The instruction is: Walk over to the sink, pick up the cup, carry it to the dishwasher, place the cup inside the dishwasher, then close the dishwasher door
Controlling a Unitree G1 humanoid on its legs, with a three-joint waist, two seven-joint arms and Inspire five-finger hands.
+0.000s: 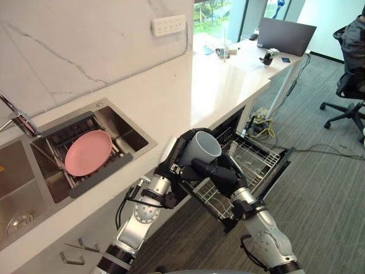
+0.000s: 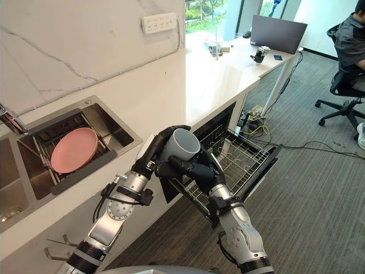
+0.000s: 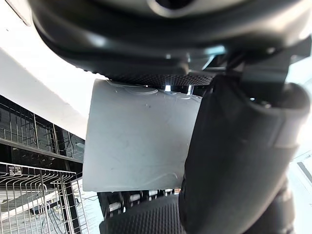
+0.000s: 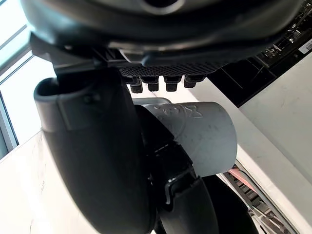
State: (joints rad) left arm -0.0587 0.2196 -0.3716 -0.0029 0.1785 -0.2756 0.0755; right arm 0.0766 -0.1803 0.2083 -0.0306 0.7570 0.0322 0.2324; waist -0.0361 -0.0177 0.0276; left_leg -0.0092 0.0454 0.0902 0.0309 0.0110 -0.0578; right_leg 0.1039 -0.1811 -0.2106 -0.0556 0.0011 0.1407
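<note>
A: Left eye view first. Where is the cup [image 1: 205,147]?
B: In the air over the near corner of the pulled-out rack [image 1: 259,160] of the dishwasher [image 1: 236,123], with its mouth tipped up. The left hand [image 1: 171,164] wraps it from the counter side, and the right hand [image 1: 219,173] lies across its underside.
A: Right eye view?
B: The same. Both hands are on the one cup, just above the wires. It is not in the rack yet.
A: Left wrist view?
B: Thumb and fingers are clamped on the cup's grey wall, with rack wires beyond.
A: Right wrist view?
B: The cup sits between the thumb and the curled fingers, so that hand grips it too.
A: What could go wrong?
B: Two hands share a smooth cup. If one lets go before the other is firm, I'd expect the cup to slip and drop onto the wires. Lowered askew, its rim could catch a tine and tip it.
A: Surroundings?
B: A white counter [image 1: 188,91] under a marbled wall [image 1: 68,51], and a pink plate [image 1: 88,152] in the sink [image 1: 126,136]. There is a grey carpet floor [image 1: 325,188], a laptop [image 1: 285,35] at the far end, and a person [image 1: 356,34] on a chair [image 1: 349,94] at the right.
</note>
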